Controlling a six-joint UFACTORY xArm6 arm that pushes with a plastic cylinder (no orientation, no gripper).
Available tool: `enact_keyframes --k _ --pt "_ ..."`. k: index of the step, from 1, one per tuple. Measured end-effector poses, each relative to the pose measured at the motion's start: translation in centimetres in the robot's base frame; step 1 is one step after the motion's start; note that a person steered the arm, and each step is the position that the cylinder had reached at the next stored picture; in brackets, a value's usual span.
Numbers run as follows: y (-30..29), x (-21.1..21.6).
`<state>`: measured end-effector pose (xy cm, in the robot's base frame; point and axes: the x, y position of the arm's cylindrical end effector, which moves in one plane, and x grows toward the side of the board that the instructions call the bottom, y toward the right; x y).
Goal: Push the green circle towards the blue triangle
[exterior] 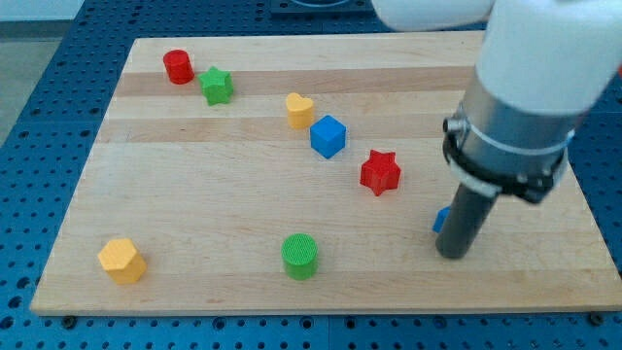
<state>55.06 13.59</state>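
The green circle (300, 255) stands near the view's bottom, at the middle of the wooden board (194, 194). The blue triangle (441, 220) is at the view's right, mostly hidden behind my rod; only a small blue edge shows. My tip (453, 253) rests on the board right beside the blue triangle, touching or nearly touching it, far to the right of the green circle.
A red star (380, 172), a blue cube (328, 136) and a yellow heart (299, 110) lie in a diagonal row at the middle. A red cylinder (178, 66) and green star (217, 86) sit at the top left. A yellow hexagon (121, 260) sits at the bottom left.
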Motion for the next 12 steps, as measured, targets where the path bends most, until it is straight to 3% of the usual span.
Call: enact_keyframes --k 1,2,3,4,5,7,8,9,10,11,12 --pt "0.7 -1.6" --pt "-0.6 2.1" --pt "3.6 4.6" --pt "-0.5 -1.6" --pt "-9.5 -3.6" --pt "-20.5 -3.2" --pt "-20.8 1.8" --pt "-19.4 2.1" --pt "-10.0 2.4" --pt "-6.6 2.4" --pt "-8.6 5.5"
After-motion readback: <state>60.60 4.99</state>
